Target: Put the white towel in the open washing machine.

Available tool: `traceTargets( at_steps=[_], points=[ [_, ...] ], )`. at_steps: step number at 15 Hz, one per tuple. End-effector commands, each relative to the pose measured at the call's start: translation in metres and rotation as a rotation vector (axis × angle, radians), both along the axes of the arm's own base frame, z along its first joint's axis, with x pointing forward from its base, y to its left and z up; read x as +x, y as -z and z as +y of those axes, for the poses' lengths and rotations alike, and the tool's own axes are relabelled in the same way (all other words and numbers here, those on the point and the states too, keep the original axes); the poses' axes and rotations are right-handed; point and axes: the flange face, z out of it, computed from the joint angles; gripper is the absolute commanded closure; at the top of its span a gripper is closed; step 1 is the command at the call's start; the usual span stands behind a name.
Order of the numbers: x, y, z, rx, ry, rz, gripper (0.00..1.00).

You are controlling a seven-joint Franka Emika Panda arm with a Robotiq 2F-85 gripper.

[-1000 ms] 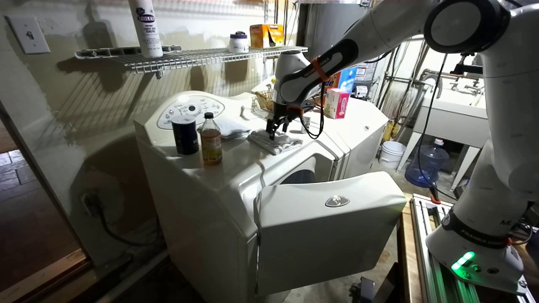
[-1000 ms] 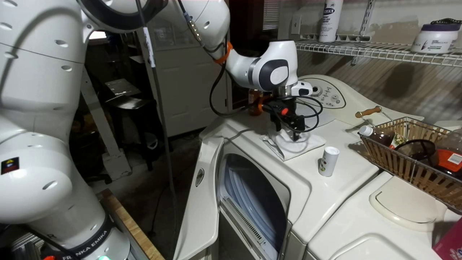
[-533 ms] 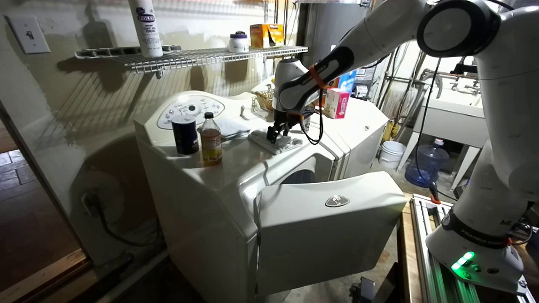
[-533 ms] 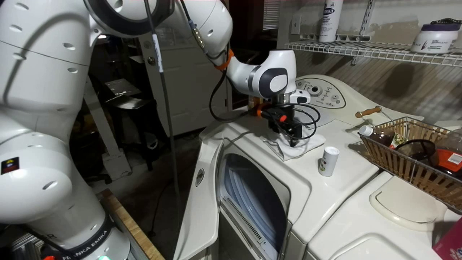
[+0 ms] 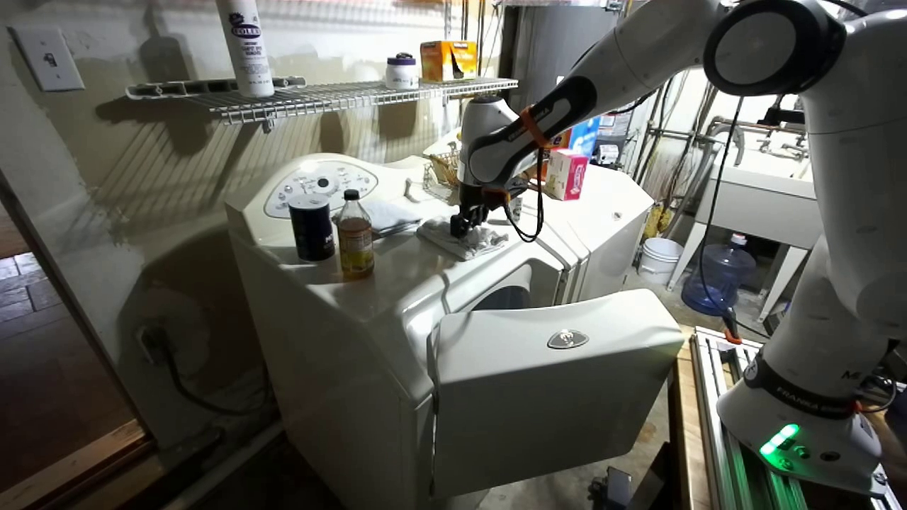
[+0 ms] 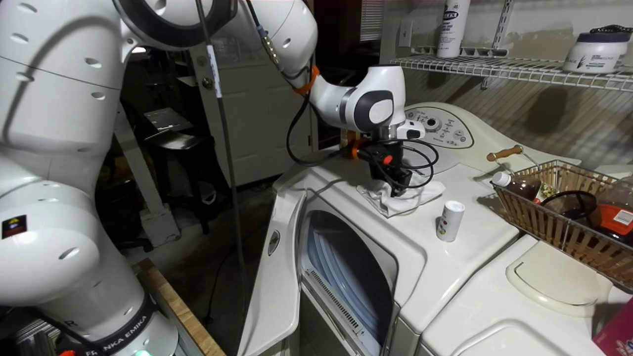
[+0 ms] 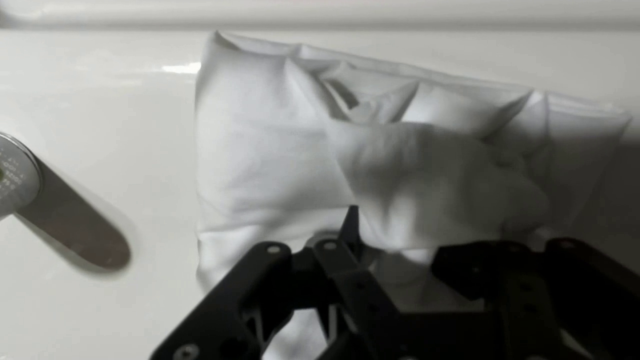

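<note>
The white towel (image 7: 260,150) lies folded on top of the washing machine (image 5: 340,333), its middle puckered into a raised fold. My gripper (image 7: 395,240) points straight down onto the towel, seen low on it in both exterior views. Bunched cloth rises between the fingers, which stand a moderate gap apart; whether both pads press on it is hidden. The machine's door (image 5: 553,397) is swung wide, and the drum (image 6: 341,277) shows below and in front of the towel.
Near the towel stand a small white shaker (image 6: 450,221) and a wicker basket (image 6: 544,217). A bottle (image 5: 356,244), a dark canister (image 5: 312,230) and another folded cloth (image 5: 390,214) share the machine top. A wire shelf (image 5: 340,98) hangs above, behind the arm.
The gripper has come down onto the towel, then risen very slightly. Its fingers have drawn closer together, and the towel's flat surface has bunched up around them.
</note>
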Motion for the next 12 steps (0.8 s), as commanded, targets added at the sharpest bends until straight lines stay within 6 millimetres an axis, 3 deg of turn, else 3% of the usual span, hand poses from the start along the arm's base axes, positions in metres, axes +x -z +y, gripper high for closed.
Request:
traceTargets(
  at_steps=[1,6,12],
  points=[
    [-0.003,0.009,0.004,0.001,-0.002,0.020,0.97],
    [-0.020,-0.003,0.007,0.022,0.034,0.052,0.98],
    [-0.061,-0.053,0.024,0.046,0.097,0.035,0.97]
  ],
)
